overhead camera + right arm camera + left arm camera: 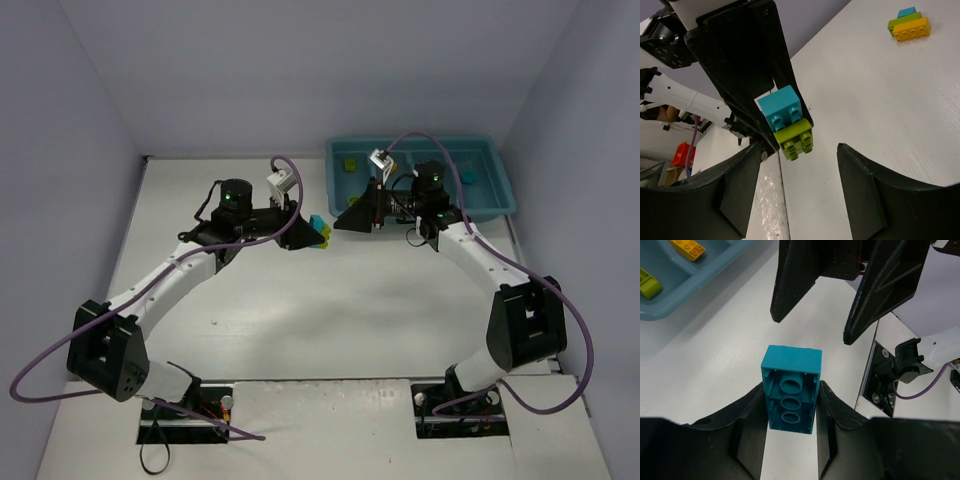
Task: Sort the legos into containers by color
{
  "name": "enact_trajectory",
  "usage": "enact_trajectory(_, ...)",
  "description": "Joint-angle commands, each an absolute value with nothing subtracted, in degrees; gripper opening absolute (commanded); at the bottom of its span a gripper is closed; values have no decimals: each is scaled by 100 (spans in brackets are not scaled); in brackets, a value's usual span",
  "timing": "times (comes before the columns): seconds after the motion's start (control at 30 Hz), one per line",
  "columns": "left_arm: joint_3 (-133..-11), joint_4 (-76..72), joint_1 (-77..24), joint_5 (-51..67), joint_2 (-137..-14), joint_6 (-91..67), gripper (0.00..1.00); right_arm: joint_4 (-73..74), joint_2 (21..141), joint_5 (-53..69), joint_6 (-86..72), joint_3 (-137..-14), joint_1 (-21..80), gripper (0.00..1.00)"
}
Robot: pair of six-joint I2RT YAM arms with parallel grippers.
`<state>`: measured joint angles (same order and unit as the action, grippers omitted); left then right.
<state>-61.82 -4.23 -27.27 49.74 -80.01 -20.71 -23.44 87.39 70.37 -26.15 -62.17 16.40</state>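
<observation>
My left gripper [303, 234] is shut on a clump of a cyan-blue brick [790, 395] joined to a lime-green brick [796, 139], held above the table. In the left wrist view only the cyan brick's hollow underside shows between my fingers [752, 420]. My right gripper [342, 219] is open and empty, facing the left one with a small gap. Its jaws stand part open just short of the clump [785, 120] without touching it. The teal tray [415, 141] lies at the back right and holds a green brick [348, 165] and a cyan brick [468, 178].
A second clump of cyan, green and yellow-orange bricks [909, 24] lies on the white table in the right wrist view. A tray corner [670, 305] shows in the left wrist view with a yellow brick [687, 247] and a green brick [647, 285]. Purple cables trail from both arms.
</observation>
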Motion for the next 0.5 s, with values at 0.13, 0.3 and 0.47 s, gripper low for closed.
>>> enact_trajectory(0.13, -6706, -941, -2646, 5264, -7796, -2057, 2, -2848, 8525, 7383, -2566, -6337, 1784, 59)
enact_trajectory(0.3, -6724, -984, -2654, 5343, -7805, -2127, 2, -2848, 8622, 7365, -2522, -6407, 1960, 60)
enact_trajectory(0.47, -6715, -1090, -2654, 5396, -7857, -2294, 2, -2900, 8675, 7304, -2540, -6486, 2048, 60)
